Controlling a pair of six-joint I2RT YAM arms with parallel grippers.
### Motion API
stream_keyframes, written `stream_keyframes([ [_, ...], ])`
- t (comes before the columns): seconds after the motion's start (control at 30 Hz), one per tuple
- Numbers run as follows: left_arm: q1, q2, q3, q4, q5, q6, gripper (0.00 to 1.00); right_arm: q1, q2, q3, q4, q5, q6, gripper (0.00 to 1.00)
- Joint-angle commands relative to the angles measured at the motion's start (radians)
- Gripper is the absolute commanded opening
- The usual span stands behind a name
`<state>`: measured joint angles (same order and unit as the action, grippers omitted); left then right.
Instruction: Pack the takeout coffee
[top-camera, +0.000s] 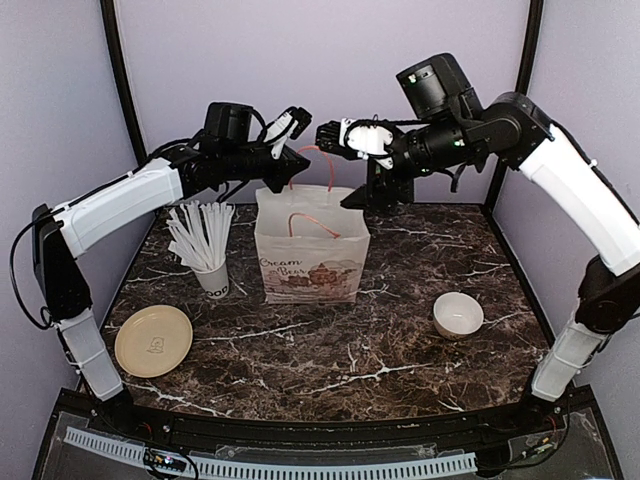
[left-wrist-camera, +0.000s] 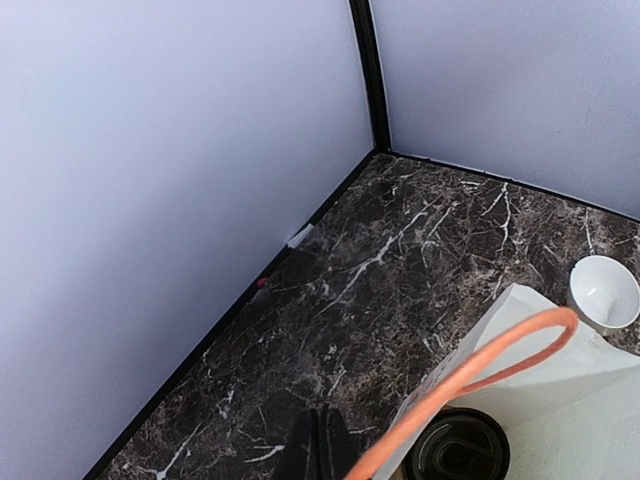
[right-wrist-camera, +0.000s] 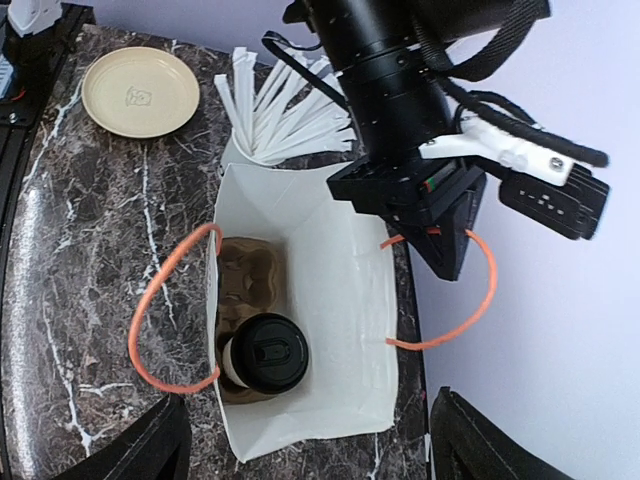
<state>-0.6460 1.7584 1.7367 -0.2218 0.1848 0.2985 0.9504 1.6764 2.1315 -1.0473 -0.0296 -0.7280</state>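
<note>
Where dark marble table (top-camera: 400, 300) meets lilac walls (top-camera: 330, 60), left hand (top-camera: 299, 160) pinches bag handle (right-wrist-camera: 492, 285); right hand (top-camera: 335, 138) wide.

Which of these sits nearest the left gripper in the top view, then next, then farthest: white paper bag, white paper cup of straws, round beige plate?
1. White paper bag, just beneath the left gripper, which holds its orange handle.
2. White paper cup of straws, left of the bag.
3. Round beige plate, near-left corner.
</note>
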Motion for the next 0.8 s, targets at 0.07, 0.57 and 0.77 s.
stream_keyframes([
  [0.07,0.036,0.078,0.115,-0.024,-0.018,-0.046,0.30,-0.076,-0.052,-0.087,0.093,0.075,0.019,0.83],
  [0.57,0.037,-0.073,0.172,-0.161,-0.159,-0.044,0.72,-0.376,-0.296,-0.488,0.277,-0.044,0.126,0.84],
  [0.77,0.037,-0.348,-0.110,-0.215,-0.311,-0.179,0.67,-0.624,-0.413,-0.795,0.506,-0.260,0.332,0.79],
])
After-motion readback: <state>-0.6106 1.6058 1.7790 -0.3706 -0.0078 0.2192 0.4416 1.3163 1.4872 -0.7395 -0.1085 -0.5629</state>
